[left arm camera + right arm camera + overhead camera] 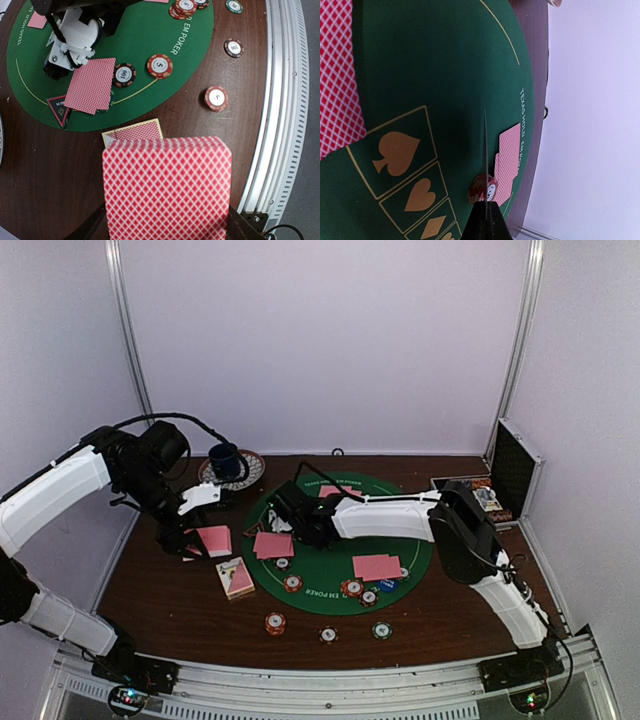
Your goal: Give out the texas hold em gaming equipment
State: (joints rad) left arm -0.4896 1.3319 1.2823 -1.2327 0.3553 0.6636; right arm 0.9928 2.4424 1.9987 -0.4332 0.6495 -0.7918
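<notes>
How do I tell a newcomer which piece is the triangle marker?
Find the round green mat. At its edge, beside the pile of red-backed cards, lies the triangle marker. It is the only three-cornered piece, black with a red border; its neighbours are round chips or rectangular cards.

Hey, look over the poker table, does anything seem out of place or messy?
Only mildly. Three poker chips lie off the green mat on the bare wood near the front edge, spread apart from the chips on the mat. What looks like a card box sits tilted by the mat's left edge.
</notes>
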